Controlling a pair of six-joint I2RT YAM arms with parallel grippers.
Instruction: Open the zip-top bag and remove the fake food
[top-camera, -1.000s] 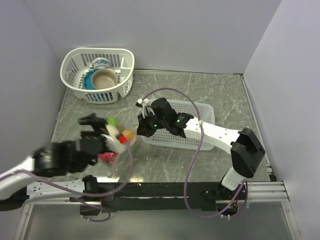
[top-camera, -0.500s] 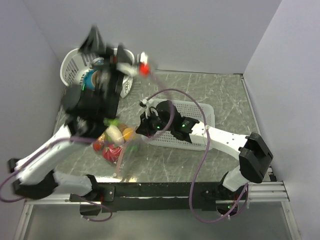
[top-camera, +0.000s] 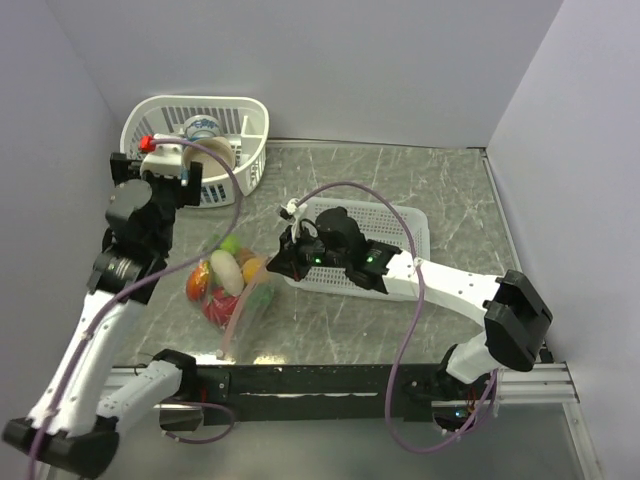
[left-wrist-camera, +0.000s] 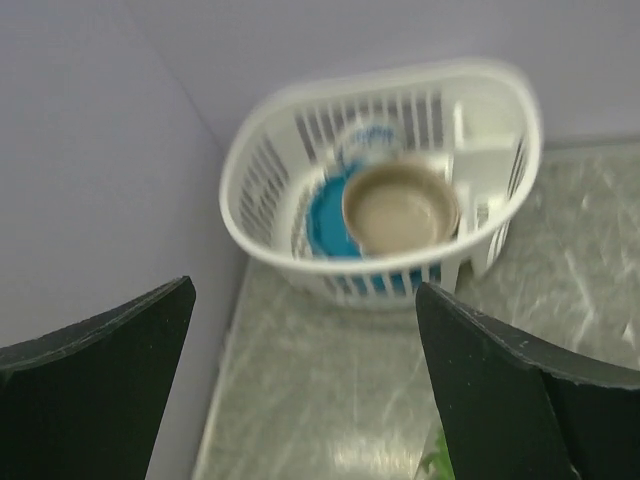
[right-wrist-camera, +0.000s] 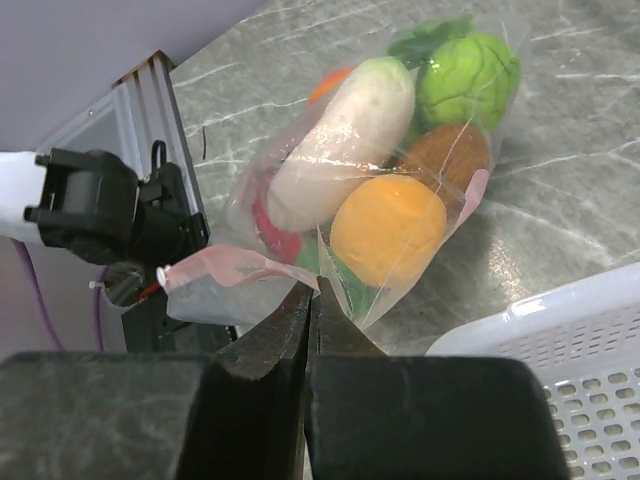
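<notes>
The clear zip-top bag (top-camera: 228, 285) lies on the table left of centre, its pale pink zipper strip (right-wrist-camera: 225, 265) hanging loose toward the front edge. The fake food inside shows in the right wrist view: a white oblong (right-wrist-camera: 345, 135), a green round (right-wrist-camera: 468, 75), an orange (right-wrist-camera: 388, 228) and a red piece. My right gripper (right-wrist-camera: 315, 288) is shut on the bag's edge beside the zipper strip; it also shows in the top view (top-camera: 275, 265). My left gripper (left-wrist-camera: 305, 295) is open and empty, raised near the round basket, apart from the bag.
A round white basket (top-camera: 195, 150) with a blue bowl, a tan bowl (left-wrist-camera: 400, 205) and a cup stands at the back left by the wall. A rectangular white mesh basket (top-camera: 400, 225) lies under my right arm. The table's front edge is just below the bag.
My left arm has swung up and away from the bag to the back left near the round basket. The right gripper still holds the bag's edge; the bag has shifted slightly.
</notes>
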